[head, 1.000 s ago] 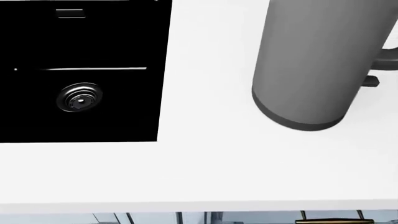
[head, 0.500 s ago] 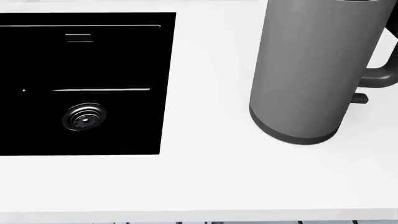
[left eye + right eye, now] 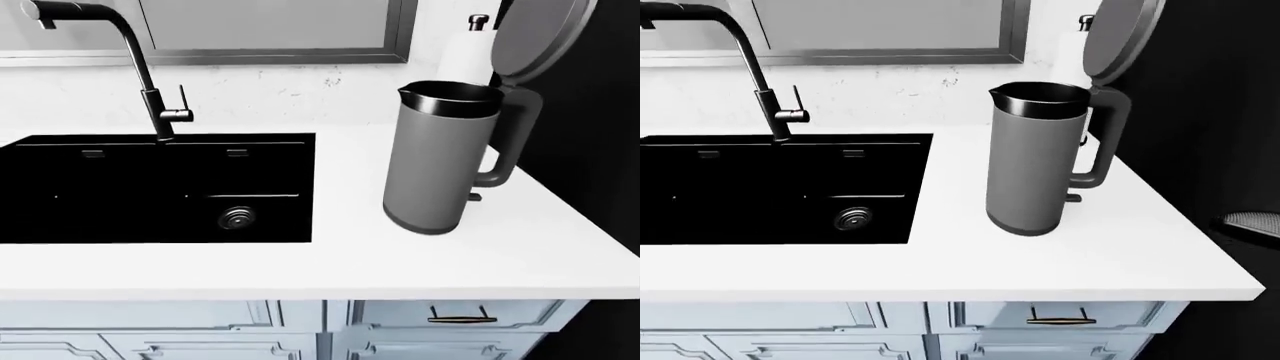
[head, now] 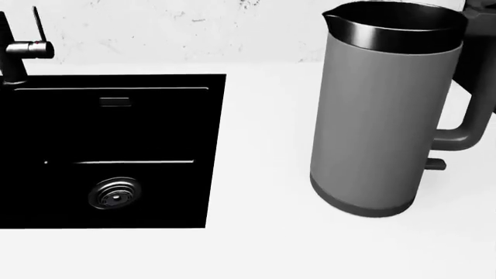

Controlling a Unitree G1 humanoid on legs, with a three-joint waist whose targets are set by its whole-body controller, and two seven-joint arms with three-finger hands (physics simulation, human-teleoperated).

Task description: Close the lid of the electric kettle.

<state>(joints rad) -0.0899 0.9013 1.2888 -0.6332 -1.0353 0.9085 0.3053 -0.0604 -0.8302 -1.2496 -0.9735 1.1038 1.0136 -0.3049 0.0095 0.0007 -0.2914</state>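
Note:
A grey electric kettle [image 3: 440, 157] stands upright on the white counter [image 3: 330, 255], to the right of the sink. Its round lid [image 3: 535, 34] is swung up and stands open above the handle [image 3: 510, 142], and the dark rim of the mouth is uncovered. The kettle also fills the right of the head view [image 4: 384, 116] and shows in the right-eye view [image 3: 1032, 157]. Of my hands, only the tip of the right one shows, at the right edge of the right-eye view.
A black sink [image 3: 150, 187] with a round drain [image 3: 237, 217] lies left of the kettle, with a dark tap [image 3: 150, 75] above it. A dark wall [image 3: 590, 112] stands right of the kettle. Pale cabinet drawers [image 3: 440, 319] run under the counter edge.
The head camera has tilted upward: sink and kettle slid down in the view, and the kettle's open mouth and the tap base have come into sight. The things themselves have not moved.

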